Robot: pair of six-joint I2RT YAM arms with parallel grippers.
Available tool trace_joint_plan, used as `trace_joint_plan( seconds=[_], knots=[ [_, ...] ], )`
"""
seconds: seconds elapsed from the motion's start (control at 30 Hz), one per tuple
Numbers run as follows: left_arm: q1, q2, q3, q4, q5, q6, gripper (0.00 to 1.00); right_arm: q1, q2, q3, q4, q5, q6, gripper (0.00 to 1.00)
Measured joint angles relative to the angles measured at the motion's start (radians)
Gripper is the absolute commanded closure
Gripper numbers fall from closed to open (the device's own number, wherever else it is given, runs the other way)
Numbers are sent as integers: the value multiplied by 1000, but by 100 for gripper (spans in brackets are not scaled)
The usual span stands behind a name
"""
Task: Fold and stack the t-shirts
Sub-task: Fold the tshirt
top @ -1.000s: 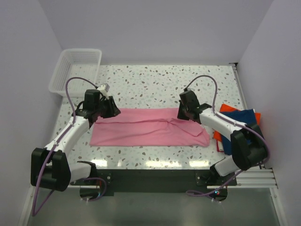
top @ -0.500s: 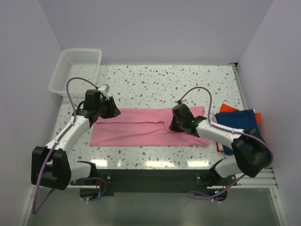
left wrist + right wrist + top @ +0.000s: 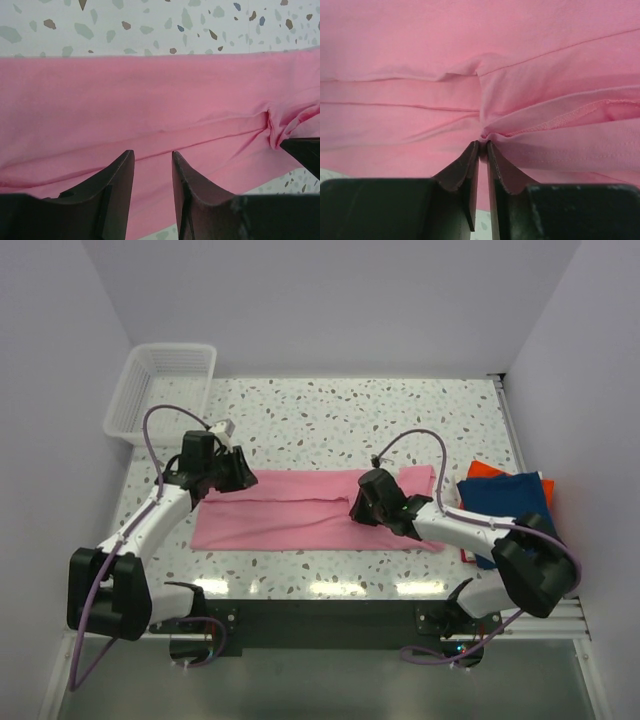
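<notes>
The pink t-shirt [image 3: 290, 510] lies as a long folded strip across the near half of the table. My right gripper [image 3: 362, 510] is shut on a pinch of its cloth near the middle; in the right wrist view the pink cloth [image 3: 530, 90] bunches into folds at my right gripper [image 3: 483, 144]. My left gripper [image 3: 240, 472] is open at the shirt's far left corner; in the left wrist view the left gripper [image 3: 152, 157] has the flat pink cloth [image 3: 150, 95] showing between its fingers. The navy t-shirt [image 3: 510, 502] lies folded on the orange-red t-shirt [image 3: 484, 469] at the right edge.
A white mesh basket [image 3: 165, 385] stands at the far left corner. The speckled table [image 3: 350, 415] stretches behind the shirt. A rail [image 3: 508, 420] runs along the table's right edge.
My right gripper has dragged its pinch of pink cloth leftward, from right of the shirt's middle to nearer its middle, folding the right part over. My left gripper has stayed put.
</notes>
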State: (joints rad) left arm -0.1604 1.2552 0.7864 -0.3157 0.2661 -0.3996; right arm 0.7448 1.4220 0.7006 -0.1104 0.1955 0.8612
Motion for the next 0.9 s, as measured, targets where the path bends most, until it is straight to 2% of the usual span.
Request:
trace_joint_plan(
  seconds=[0.03, 0.07, 0.17, 0.33, 0.47, 0.63, 0.77, 0.9],
  knots=[
    [0, 3, 0, 0, 6, 0, 59, 2, -3, -1, 2, 0, 3, 75],
    [0, 6, -2, 2, 18, 0, 59, 3, -10, -2, 3, -1, 5, 63],
    [-14, 18, -7, 8, 50, -1, 57, 3, -54, -2, -4, 0, 5, 49],
    [-126, 26, -9, 31, 71, -29, 55, 0, -187, 32, -110, 76, -34, 50],
    [-299, 83, 22, 76, 60, -79, 55, -110, -225, 101, -210, 109, -98, 54],
    [-487, 272, 161, 122, 15, -126, 55, -326, -208, 111, -279, 101, -172, 54],
    [-581, 422, 271, 155, -11, -146, 55, -379, -167, 113, -301, 81, -211, 54],
    [-624, 514, 334, 163, -31, -158, 55, -399, -129, 114, -305, 65, -235, 54]
  ],
)
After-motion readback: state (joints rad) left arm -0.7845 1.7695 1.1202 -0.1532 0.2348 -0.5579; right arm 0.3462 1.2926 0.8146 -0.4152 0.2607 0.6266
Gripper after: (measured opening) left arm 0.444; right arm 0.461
